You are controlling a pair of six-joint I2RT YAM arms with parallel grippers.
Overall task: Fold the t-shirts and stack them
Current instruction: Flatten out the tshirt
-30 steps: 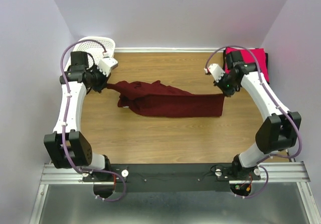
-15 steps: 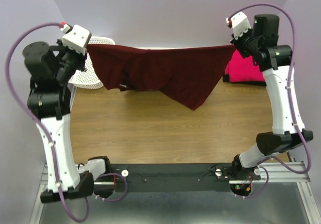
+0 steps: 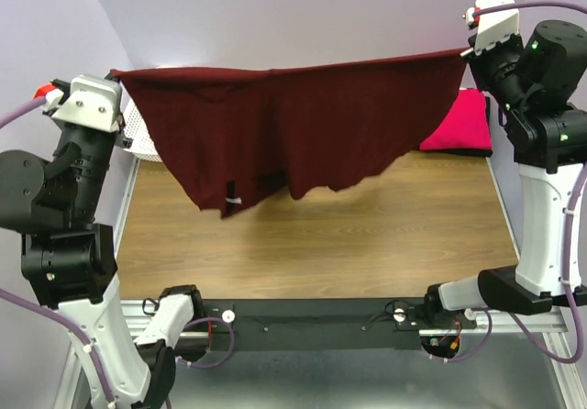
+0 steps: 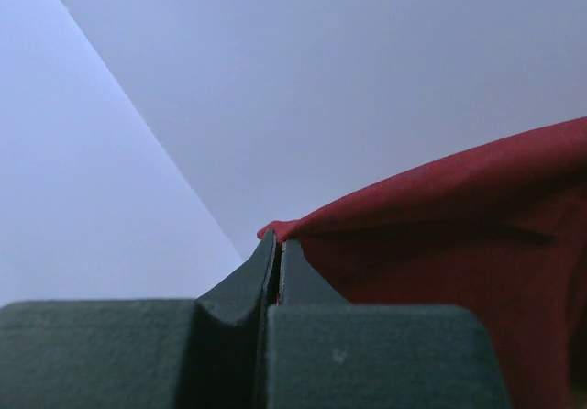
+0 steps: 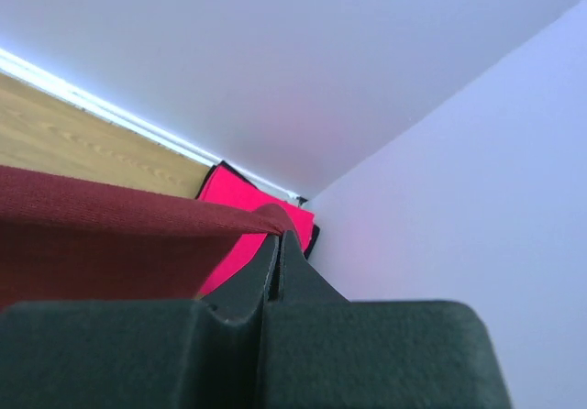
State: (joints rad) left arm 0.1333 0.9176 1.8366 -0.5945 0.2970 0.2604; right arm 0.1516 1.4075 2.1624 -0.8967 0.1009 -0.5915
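Stretched in mid-air above the wooden table [image 3: 367, 235], a dark maroon t-shirt [image 3: 303, 125] is held with its top edge drawn taut from ten o'clock to two o'clock. One corner is pinched in the left gripper [image 3: 116, 75] and the other in the right gripper [image 3: 464, 53], both sets of jaws clamped tight on cloth. A pink-red t-shirt [image 3: 459, 123] is seen at the table's two o'clock corner, laid on a black one [image 5: 314, 237]. A white mesh basket [image 3: 135, 125] is partly hidden at ten o'clock.

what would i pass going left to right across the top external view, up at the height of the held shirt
left gripper → maroon t-shirt → right gripper; the basket and pink-red t-shirt overlap these, so they are left out
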